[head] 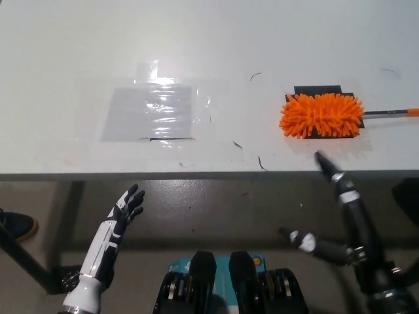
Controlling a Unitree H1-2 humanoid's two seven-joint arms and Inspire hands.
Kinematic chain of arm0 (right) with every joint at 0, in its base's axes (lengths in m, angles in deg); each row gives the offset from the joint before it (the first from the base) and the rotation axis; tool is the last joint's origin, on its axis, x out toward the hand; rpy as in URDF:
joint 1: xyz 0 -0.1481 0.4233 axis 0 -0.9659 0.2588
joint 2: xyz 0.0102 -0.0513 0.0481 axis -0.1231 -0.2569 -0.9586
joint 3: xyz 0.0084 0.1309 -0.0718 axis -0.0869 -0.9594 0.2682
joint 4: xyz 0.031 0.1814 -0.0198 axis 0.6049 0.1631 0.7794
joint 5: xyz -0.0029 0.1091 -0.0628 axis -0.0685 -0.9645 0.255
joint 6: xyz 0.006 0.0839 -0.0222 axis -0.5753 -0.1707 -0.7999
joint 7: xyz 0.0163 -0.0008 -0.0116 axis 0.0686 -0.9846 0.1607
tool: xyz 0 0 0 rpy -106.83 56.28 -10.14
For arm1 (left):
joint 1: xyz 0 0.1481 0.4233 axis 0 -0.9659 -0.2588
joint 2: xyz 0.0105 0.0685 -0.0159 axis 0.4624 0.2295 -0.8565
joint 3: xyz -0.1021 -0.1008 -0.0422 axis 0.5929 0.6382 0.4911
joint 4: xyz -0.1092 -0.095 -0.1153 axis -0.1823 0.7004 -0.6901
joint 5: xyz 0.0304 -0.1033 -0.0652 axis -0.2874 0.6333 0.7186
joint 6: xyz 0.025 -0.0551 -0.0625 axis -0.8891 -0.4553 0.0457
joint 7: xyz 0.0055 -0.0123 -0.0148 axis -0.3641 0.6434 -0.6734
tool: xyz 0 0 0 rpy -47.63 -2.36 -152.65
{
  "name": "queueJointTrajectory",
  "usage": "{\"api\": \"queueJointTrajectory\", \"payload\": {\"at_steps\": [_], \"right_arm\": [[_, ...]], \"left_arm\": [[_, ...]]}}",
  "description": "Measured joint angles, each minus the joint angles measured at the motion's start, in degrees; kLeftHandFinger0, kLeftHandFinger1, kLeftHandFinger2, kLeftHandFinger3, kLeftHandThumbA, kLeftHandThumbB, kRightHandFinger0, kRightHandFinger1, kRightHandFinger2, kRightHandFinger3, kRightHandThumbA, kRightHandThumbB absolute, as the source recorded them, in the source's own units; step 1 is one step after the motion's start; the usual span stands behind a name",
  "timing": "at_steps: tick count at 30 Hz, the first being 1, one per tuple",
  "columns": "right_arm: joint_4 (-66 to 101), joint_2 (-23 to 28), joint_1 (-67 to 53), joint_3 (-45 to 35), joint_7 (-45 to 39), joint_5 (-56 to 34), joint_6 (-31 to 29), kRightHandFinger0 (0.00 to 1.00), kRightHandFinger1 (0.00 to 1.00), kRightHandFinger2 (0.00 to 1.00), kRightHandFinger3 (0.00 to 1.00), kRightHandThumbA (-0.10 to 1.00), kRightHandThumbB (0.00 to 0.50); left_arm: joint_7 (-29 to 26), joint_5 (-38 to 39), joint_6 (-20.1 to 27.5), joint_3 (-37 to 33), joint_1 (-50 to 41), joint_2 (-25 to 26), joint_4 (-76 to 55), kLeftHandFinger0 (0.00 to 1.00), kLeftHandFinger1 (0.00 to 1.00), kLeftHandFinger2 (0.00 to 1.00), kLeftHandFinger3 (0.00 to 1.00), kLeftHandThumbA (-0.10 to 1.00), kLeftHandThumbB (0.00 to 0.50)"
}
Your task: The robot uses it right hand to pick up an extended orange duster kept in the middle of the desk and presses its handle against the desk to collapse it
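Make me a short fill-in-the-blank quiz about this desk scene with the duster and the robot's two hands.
1. The fluffy head of the duster is coloured ____.
2. The duster lies on a patch of ____ tape on the desk.
3. The right hand is coloured ____ and holds nothing.
4. The left hand is below the desk edge with its fingers ____.

Missing words: orange; black; black; apart

We hold our black right hand [340, 216] open, fingers spread and reaching forward; our white left hand [118, 222] rests low, open.
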Motion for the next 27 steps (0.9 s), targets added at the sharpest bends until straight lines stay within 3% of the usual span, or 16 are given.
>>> {"api": "queueJointTrajectory", "payload": {"at_steps": [2,3,5,8,11,16,19,26,27], "right_arm": [[4.58,2.31,1.38,-1.48,-0.36,1.33,1.69,1.0,1.0,1.0,1.0,1.0,0.294],[5.7,3.37,2.31,-1.75,-0.69,1.6,2.5,1.0,1.0,1.0,1.0,0.92,0.278],[7.63,6.35,5.51,-2.26,-1.92,2.31,5.07,1.0,1.0,1.0,1.0,0.82,0.283],[8.16,11.3,11.85,-2.34,-4.32,3.34,9.27,1.0,1.0,1.0,1.0,0.77,0.362],[6.75,14.87,18.3,-1.4,-6.88,3.95,12.91,1.0,1.0,1.0,1.0,0.77,0.39],[-1.51,19.08,31.09,3.29,-12.14,5.93,19.29,1.0,1.0,1.0,1.0,0.83,0.358],[-8.99,20.05,38.28,7.39,-15.3,7.59,22.6,1.0,1.0,1.0,1.0,0.86,0.376],[-30.11,20.17,51.59,17.27,-21.66,11.57,27.82,1.0,1.0,1.0,1.0,0.85,0.365],[-33.6,20.16,53.57,18.91,-22.8,12.31,28.72,1.0,1.0,1.0,1.0,0.89,0.425]], "left_arm": [[0.1,0.18,0.0,0.01,-0.02,0.04,0.0,1.0,1.0,1.0,1.0,1.0,0.174],[0.1,0.22,0.0,0.03,-0.05,0.05,0.01,1.0,1.0,1.0,1.0,1.0,0.174],[0.12,0.25,0.0,0.0,-0.02,0.01,0.01,1.0,1.0,1.0,1.0,1.0,0.169],[0.12,0.25,-0.01,-0.01,-0.04,0.0,0.01,1.0,1.0,1.0,1.0,1.0,0.156],[0.12,0.26,-0.02,0.0,-0.12,0.0,0.01,1.0,1.0,1.0,1.0,1.0,0.148],[0.23,0.29,-0.02,0.0,-0.1,0.01,0.01,1.0,1.0,1.0,1.0,1.0,0.132],[0.27,0.29,-0.02,0.0,-0.09,0.0,0.01,1.0,1.0,1.0,1.0,1.0,0.145],[0.34,0.35,-0.02,-0.02,-0.09,0.04,-0.02,1.0,1.0,1.0,1.0,1.0,0.126],[0.41,0.37,0.0,-0.03,-0.09,0.06,-0.08,1.0,1.0,1.0,1.0,1.0,0.128]]}}
